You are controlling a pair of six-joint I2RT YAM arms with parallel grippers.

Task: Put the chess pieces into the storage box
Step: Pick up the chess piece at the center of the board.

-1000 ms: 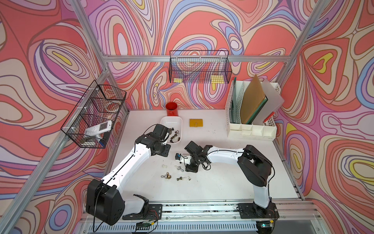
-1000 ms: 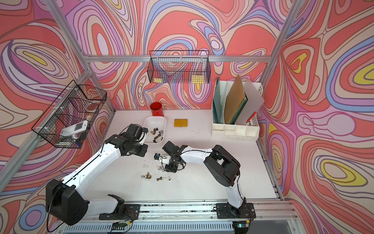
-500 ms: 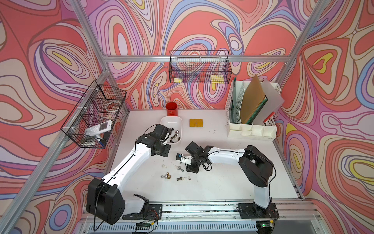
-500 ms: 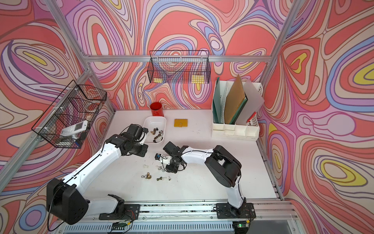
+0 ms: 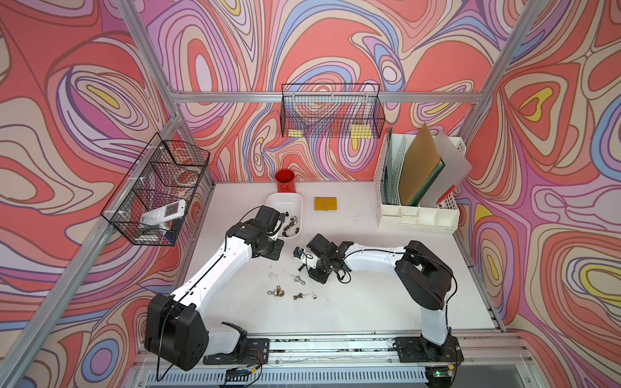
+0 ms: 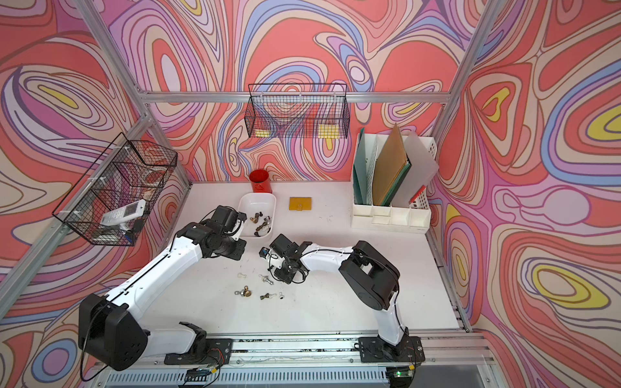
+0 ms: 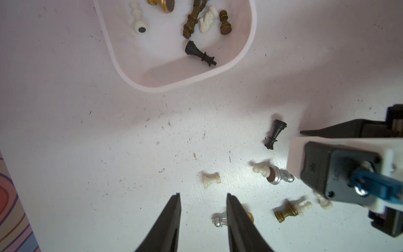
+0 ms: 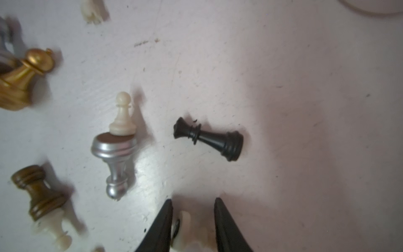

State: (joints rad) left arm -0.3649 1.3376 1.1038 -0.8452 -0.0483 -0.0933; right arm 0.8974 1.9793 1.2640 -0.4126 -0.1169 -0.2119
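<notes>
Currently | left end effector (image 7: 203, 194) spread, empty | right end effector (image 8: 193, 199) spread, white chess piece (image 8: 185, 224) between its fingers (image 8: 160, 229), unpinched

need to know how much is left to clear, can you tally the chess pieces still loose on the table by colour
white pieces: 4
silver pieces: 2
black piece: 1
brown piece: 1
gold piece: 1
total: 9, plus a blurred pale thing inside the right gripper, which I cannot name

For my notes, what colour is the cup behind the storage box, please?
The cup is red, clearest in a top view.
</notes>
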